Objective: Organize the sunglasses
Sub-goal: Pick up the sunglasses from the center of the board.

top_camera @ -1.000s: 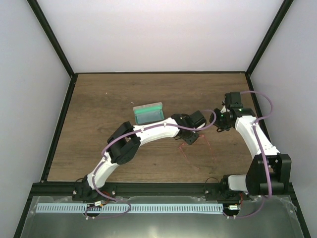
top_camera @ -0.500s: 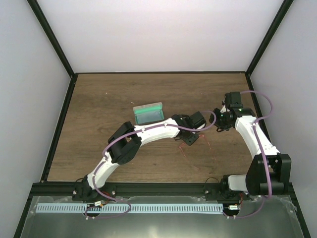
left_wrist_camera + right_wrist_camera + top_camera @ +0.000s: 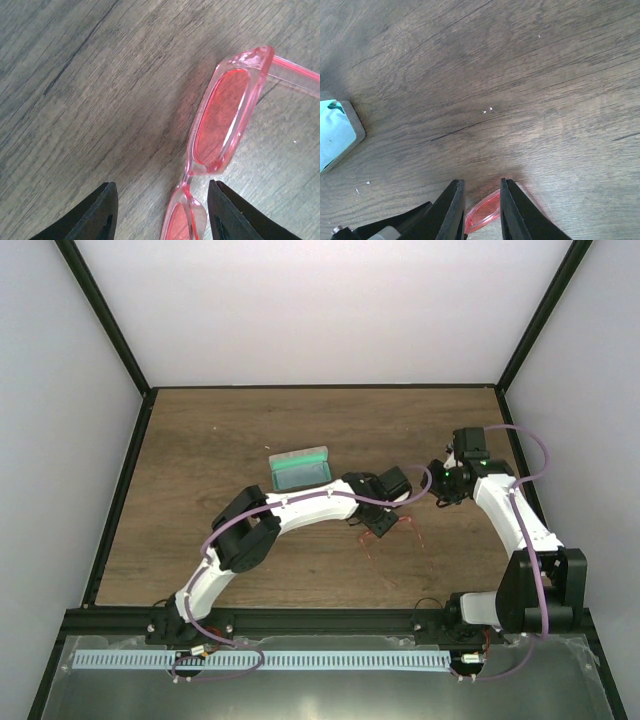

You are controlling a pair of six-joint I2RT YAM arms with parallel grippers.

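Left wrist view: I see my left hand (image 3: 161, 187) spread around the sunglasses (image 3: 222, 120) on the counter (image 3: 75, 75); my right hand (image 3: 481, 187) hovers above them.

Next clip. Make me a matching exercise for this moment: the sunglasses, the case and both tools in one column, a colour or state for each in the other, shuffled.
Column one:
1. sunglasses
2. case
3. left tool
4. right tool

Column two:
A. fingers close together, a pink lens showing in the gap
B. lying open, green inside, left of both tools in the top view
C. translucent pink-red frame and lenses
D. fingers wide apart, either side of the frame's bridge

Pairs: 1-C, 2-B, 3-D, 4-A
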